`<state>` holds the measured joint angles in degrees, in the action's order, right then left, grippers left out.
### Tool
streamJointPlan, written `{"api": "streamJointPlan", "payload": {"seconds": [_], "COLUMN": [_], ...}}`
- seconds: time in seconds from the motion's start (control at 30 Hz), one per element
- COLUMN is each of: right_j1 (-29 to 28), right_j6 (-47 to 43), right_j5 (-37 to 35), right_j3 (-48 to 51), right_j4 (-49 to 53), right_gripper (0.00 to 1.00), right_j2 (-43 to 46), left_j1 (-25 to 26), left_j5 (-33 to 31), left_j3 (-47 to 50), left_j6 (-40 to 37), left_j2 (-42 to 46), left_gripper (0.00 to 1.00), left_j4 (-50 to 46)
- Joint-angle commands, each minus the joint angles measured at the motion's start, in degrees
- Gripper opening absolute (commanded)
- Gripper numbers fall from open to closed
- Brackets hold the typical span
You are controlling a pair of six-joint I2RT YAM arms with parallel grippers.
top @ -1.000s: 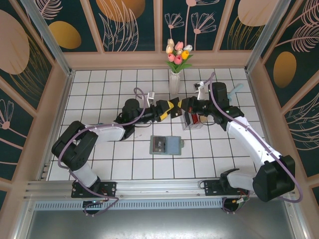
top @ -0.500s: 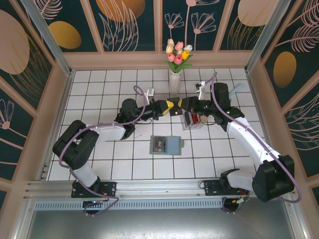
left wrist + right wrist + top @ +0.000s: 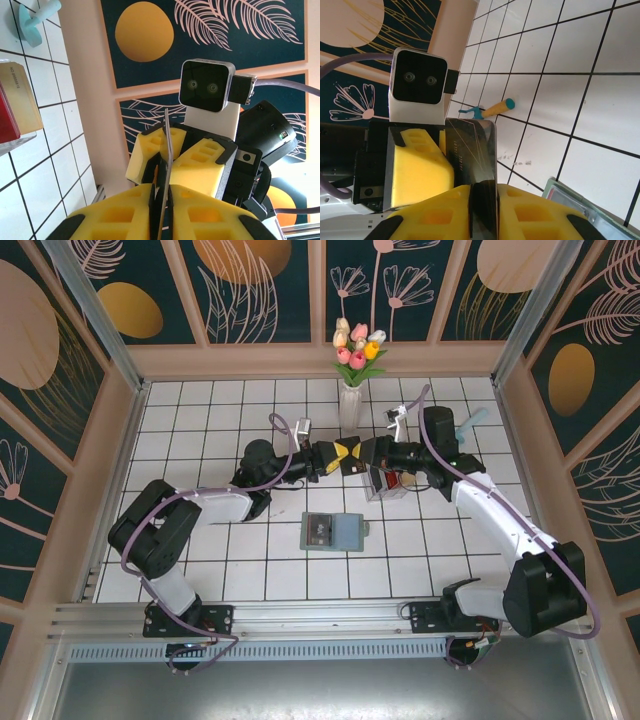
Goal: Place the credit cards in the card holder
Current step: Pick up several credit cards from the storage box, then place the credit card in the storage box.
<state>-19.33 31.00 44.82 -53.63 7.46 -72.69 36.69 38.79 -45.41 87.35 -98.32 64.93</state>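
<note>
White tiled table point(image 3: 200, 410) carries the open grey-green folding card holder point(image 3: 350, 533), lying flat nearer the arm bases. Farther back, beside the clear plastic box point(image 3: 373, 492) of red and tan cards point(image 3: 390, 478), left gripper point(image 3: 348, 454) and right gripper point(image 3: 366, 453) face tip to tip in the air with one thin dark grey credit card point(image 3: 472, 150) between them. Left fingers are nearly closed, pinching its edge. The right's sit narrow round the other end, though whether they press I cannot tell. This looks like a handover: one side should loosen fully before the other draws away, pulling straight along the card without twisting
</note>
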Motion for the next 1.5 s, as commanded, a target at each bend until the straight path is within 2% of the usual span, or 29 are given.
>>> {"api": "streamJointPlan", "payload": {"seconds": [0.0,0.53,0.7,0.9,1.03,1.13,1.3,1.47], "right_j1": [1.11,2.79,3.69,5.25,4.83,1.76,-4.66,-6.50], "right_j6": [-1.38,-1.31,-1.89,-5.27,-10.03,-14.77,-21.45,-21.40], "right_j5": [-1.44,-3.83,-8.32,-15.41,-22.59,-32.91,-42.23,-49.68], "right_j3": [0.39,1.08,0.47,-1.49,-2.47,-4.01,-7.10,-8.89], "right_j4": [1.79,3.92,6.30,10.38,11.63,14.28,16.50,17.29], "right_gripper": [0.19,0.20,0.14,0.10,0.10,0.09,0.07,0.08], "right_j2": [0.08,1.75,2.37,4.14,3.60,0.36,-6.53,-11.98], "left_j1": [-0.04,-0.08,-0.06,-0.11,-0.11,-0.08,-0.06,-0.12], "left_j5": [2.01,1.99,0.80,-3.52,-8.36,-13.16,-16.57,-16.91], "left_j3": [-0.03,0.50,1.71,4.36,5.34,5.16,4.04,4.10], "left_j6": [1.57,4.59,3.55,-3.37,-11.12,-17.46,-25.62,-27.58], "left_j2": [0.46,-1.79,-1.10,3.28,7.12,9.99,13.10,13.51], "left_gripper": [0.19,0.17,0.15,0.11,0.09,0.09,0.09,0.10], "left_j4": [9.32,14.14,12.34,-0.09,-14.73,-27.06,-40.30,-44.17]}}
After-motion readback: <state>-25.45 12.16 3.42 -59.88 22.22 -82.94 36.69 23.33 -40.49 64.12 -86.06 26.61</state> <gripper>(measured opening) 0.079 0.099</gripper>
